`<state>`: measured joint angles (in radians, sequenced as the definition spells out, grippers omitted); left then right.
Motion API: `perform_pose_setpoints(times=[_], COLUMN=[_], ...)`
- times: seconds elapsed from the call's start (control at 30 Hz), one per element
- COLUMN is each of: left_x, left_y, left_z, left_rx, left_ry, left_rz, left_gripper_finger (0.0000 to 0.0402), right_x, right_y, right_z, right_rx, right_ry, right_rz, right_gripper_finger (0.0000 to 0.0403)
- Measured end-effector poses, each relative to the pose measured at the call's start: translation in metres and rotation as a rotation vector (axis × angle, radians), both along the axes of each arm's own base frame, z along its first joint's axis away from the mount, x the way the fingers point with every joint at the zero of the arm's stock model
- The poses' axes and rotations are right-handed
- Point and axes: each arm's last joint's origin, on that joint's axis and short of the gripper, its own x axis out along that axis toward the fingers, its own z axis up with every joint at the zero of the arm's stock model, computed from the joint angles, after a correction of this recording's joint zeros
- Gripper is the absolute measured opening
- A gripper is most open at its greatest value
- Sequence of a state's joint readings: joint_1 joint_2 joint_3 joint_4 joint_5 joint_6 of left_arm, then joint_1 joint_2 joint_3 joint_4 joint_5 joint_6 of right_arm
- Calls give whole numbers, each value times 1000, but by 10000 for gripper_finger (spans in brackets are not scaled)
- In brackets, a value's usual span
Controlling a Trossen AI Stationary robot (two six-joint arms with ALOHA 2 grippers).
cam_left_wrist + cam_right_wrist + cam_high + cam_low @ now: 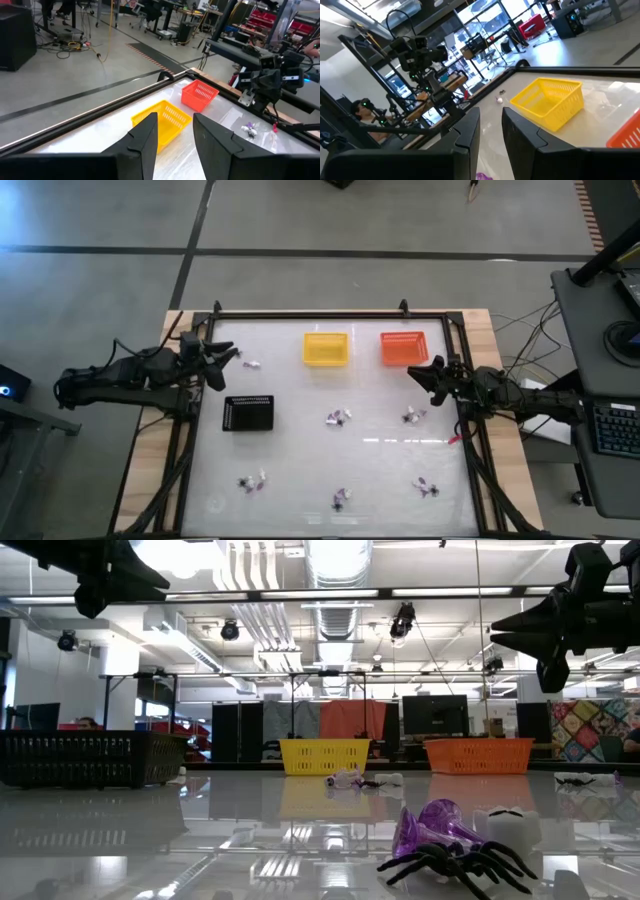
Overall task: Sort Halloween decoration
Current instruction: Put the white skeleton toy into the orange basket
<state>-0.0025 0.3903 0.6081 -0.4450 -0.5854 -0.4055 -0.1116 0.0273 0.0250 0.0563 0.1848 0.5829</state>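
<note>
Overhead, left gripper (232, 355) and right gripper (414, 370) raised, fingers parted, empty.

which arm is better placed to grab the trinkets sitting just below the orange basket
Right, probably. The right gripper hovers open beside the orange basket, with that trinket cluster close below it. The left gripper hangs open across the table, above the black tray.

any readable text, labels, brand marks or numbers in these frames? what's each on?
None readable.
Yellow basket, orange basket, black tray: no label shows.
Trinkets: no markings.
Left gripper and right gripper: no markings show.
Monitors in the room behind, low view: nothing legible on them.
</note>
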Motion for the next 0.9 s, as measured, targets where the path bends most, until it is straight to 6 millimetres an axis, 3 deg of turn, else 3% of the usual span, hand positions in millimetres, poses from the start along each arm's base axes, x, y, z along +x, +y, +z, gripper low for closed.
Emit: perform_pose_setpoints(times=[0.47,0.63,0.9], left_x=[5,4,7], left_y=[0,0,0], left_z=[11,10,0], left_rx=[-19,-19,-35], left_ry=[-5,10,33], left_rz=[4,4,8], left_gripper_finger=[107,107,107], right_x=[0,0,1], right_y=[-1,-1,2], right_z=[2,2,2], right_rx=[-49,-183,-81], right_ry=[1,41,-1], right_rz=[-31,-41,53], right_gripper_finger=[73,73,73])
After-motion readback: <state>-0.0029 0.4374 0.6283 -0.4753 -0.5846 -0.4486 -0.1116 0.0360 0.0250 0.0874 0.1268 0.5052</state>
